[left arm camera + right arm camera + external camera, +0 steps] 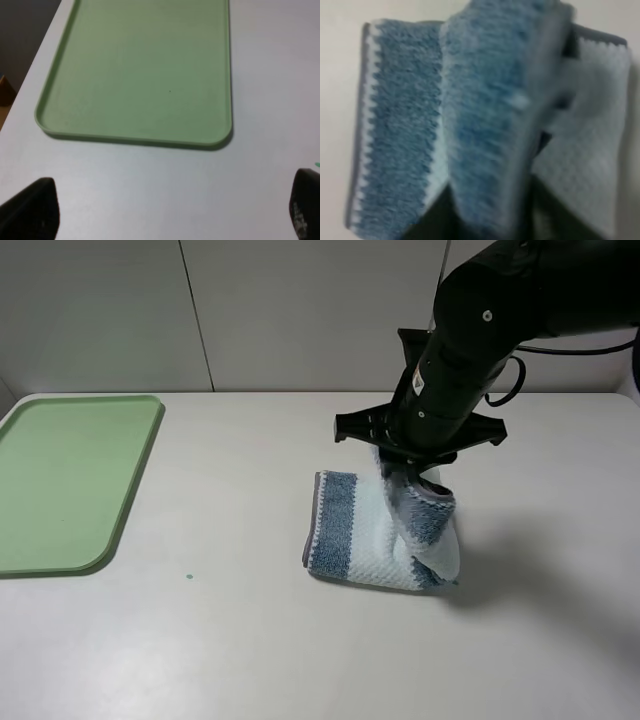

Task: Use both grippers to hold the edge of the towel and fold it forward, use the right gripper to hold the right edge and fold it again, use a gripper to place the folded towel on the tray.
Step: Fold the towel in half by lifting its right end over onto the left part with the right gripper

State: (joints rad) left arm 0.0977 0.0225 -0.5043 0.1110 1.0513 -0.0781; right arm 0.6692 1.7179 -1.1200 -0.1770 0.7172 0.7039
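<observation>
Right pincer (408,468), black on its bulky jointed arm, hangs over the squarish terry towel (360,530) with blue-grey and mint-white stripes in the high view. The grey-hemmed right edge (438,498) is raised up to its jaws, but I cannot tell whether they clamp it or stand slack. The towel lies mid-table, nearer the right edge. My worry is that a loose hold would drop the flap short and leave a crooked fold. The large pale-green plastic tray (60,480) sits toward the far left corner, well apart, with open white table (230,640) between.

From the left wrist, the left pincer (167,212) stands wide apart, holding nothing, near the tray (140,65).

From the right wrist, the blurred towel (485,100) covers the jaws, so I cannot judge the grip.
</observation>
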